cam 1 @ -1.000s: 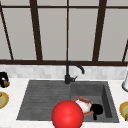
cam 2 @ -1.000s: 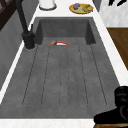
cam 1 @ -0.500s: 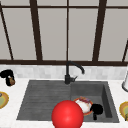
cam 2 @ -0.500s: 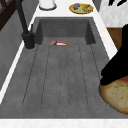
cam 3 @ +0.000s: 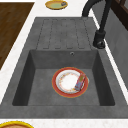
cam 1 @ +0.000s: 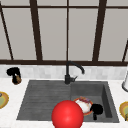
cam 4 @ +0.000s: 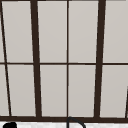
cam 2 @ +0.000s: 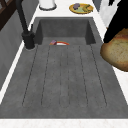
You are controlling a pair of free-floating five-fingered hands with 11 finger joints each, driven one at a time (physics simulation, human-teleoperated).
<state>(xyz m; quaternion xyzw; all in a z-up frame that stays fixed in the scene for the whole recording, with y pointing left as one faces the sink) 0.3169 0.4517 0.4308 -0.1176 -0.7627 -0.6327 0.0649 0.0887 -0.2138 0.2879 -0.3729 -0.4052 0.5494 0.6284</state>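
My left hand is still clamped on the brown crusty bread roll, now looming larger at the left side view's right edge; my right hand, curled and empty, hasn't budged, still away from the red-rimmed white plate.

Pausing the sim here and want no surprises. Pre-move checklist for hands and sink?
1. left hand gripping bread: ok.
2. Bread's height above the counter: cannot tell.
3. right hand apart from plate: ok, they overlap only in the front view.
4. Plate flat in sink: ok.
5. Plate bare: not ok, small item on it.
6. Front view unobstructed: not ok, red ball covers the sink's front edge.
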